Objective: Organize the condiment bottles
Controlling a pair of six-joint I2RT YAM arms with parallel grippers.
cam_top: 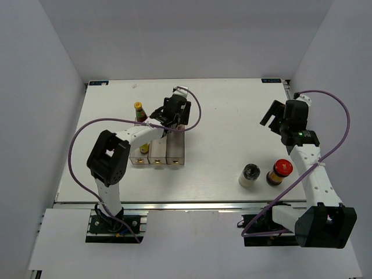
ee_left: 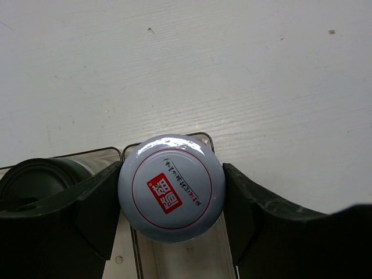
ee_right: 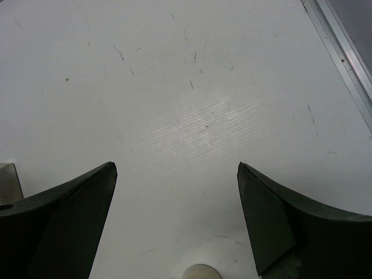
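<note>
Pinched between the left gripper's [ee_left: 171,200] fingers [ee_left: 93,203], the white jar [ee_left: 171,174] is held over the end compartment of the clear tray [ee_left: 204,137]. Spread wide above the table [ee_right: 192,87], the right gripper [ee_right: 177,174] is seen holding nothing. A black-lidded shaker [cam_top: 250,174] and the red-lidded dark jar [cam_top: 279,172] are seen standing side by side beside the right arm.

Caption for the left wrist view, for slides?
Left gripper clamps the white jar over a clear tray compartment.

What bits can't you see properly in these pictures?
White round-lidded jar: left wrist view, its lid hides its body; top view, the left gripper covers it.
Dark round thing in the tray: left wrist view, partly behind a black finger.
Pale round thing: right wrist view, cut by the bottom edge; unidentifiable.
</note>
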